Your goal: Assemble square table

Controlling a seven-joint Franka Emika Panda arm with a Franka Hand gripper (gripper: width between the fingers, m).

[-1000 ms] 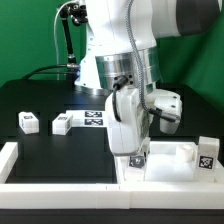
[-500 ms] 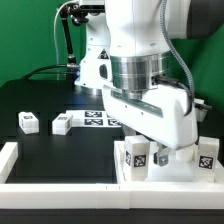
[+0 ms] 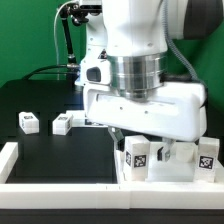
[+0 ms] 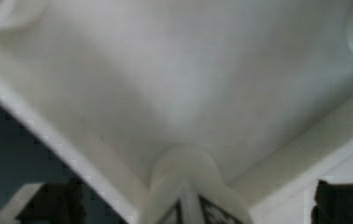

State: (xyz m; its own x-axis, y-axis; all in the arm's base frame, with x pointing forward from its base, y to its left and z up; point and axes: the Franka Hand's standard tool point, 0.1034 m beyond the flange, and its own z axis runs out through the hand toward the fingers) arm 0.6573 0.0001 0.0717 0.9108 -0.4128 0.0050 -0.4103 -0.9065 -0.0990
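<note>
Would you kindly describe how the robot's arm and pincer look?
The arm is glossy white and rounded, with a ribbed silver-grey band around the wrist. Below sits a wide, boxy white housing carrying the pincer, whose fingers look dark. A thin black cable runs beside the wrist on the exterior view's right. A black warning triangle shows on the arm's base.

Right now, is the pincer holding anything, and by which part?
Nothing held, it seems: pincer open, jaws straddling the upright leg without visible contact.

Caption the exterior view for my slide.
Panda arm bent low over the white tabletop, two tagged legs upright on it, two loose legs on the black table.
</note>
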